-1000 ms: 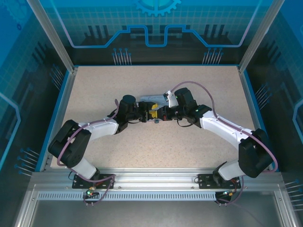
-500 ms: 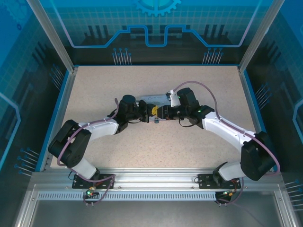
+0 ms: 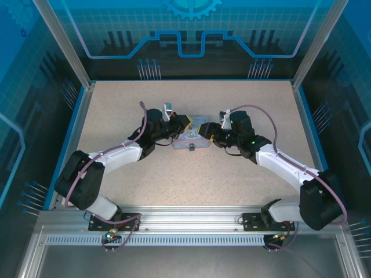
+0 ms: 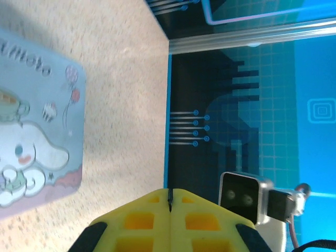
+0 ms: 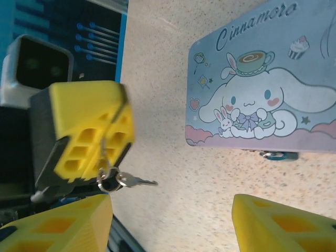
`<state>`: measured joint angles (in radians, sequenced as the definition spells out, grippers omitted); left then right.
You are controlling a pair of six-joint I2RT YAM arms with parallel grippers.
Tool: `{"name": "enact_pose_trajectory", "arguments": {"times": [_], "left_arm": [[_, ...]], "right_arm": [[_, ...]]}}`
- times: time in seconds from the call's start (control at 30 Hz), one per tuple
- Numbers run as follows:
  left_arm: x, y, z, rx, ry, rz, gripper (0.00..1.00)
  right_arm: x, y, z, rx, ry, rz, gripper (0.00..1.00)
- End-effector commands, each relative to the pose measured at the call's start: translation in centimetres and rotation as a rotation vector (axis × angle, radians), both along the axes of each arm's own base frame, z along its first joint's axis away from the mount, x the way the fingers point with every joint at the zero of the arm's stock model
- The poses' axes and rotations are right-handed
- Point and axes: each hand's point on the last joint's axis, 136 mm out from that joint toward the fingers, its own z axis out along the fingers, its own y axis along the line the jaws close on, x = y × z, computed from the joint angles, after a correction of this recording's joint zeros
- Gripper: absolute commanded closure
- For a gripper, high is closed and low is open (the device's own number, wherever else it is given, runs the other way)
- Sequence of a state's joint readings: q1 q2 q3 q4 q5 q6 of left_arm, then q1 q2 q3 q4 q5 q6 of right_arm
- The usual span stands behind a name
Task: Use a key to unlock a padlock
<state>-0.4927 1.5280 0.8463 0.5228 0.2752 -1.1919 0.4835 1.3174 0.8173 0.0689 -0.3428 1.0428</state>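
The top external camera sits high above the near edge of the table, looking steeply down from far enough to take in its whole surface and the walls around it. The left wrist camera rides close over the table, looking past the closed fingers of the left gripper toward the right edge, with the tin at its left. The right wrist camera, equally close, looks between the spread fingers of the right gripper at that same tin, which all three views share, and at the left gripper dangling the key.

Left pincer tight, right pincer wide.
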Motion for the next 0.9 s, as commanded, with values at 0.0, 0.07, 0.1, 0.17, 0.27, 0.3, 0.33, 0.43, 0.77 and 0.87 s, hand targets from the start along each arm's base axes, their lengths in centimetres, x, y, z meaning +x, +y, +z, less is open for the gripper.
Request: {"name": "enact_pose_trajectory", "arguments": {"times": [0.0, 0.07, 0.1, 0.17, 0.27, 0.3, 0.33, 0.43, 0.77, 0.87], "left_arm": [[1.4, 1.7, 3.7, 0.094, -0.236, 0.095, 1.00], [1.7, 2.6, 4.5, 0.103, -0.281, 0.157, 1.00], [1.7, 3.1, 4.6, 0.106, -0.286, 0.191, 1.00], [1.9, 3.8, 4.9, 0.103, -0.295, 0.237, 1.00], [2.2, 4.5, 5.1, 0.092, -0.286, 0.289, 1.00], [2.2, 4.7, 5.1, 0.086, -0.282, 0.303, 1.00], [2.3, 4.8, 4.9, 0.083, -0.277, 0.312, 1.00], [2.4, 5.1, 4.8, 0.057, -0.261, 0.346, 1.00], [2.5, 5.3, 4.8, 0.006, -0.238, 0.386, 1.00], [2.5, 5.3, 4.8, -0.002, -0.237, 0.390, 1.00]], "right_arm": [[1.5, 0.7, 1.9, 0.162, 0.015, -0.096, 0.40], [2.0, 1.2, 3.0, 0.216, -0.015, -0.120, 0.42], [2.2, 1.3, 3.3, 0.235, -0.022, -0.136, 0.43], [2.5, 1.6, 4.2, 0.272, -0.046, -0.153, 0.45], [2.9, 2.3, 5.1, 0.308, -0.076, -0.165, 0.47], [3.1, 2.6, 5.4, 0.319, -0.086, -0.165, 0.48], [3.2, 3.0, 5.8, 0.329, -0.103, -0.158, 0.49], [3.7, 3.8, 6.4, 0.352, -0.142, -0.144, 0.51], [5.3, 5.9, 7.3, 0.427, -0.234, -0.123, 0.56], [5.5, 6.8, 7.5, 0.435, -0.242, -0.101, 0.56]]}}
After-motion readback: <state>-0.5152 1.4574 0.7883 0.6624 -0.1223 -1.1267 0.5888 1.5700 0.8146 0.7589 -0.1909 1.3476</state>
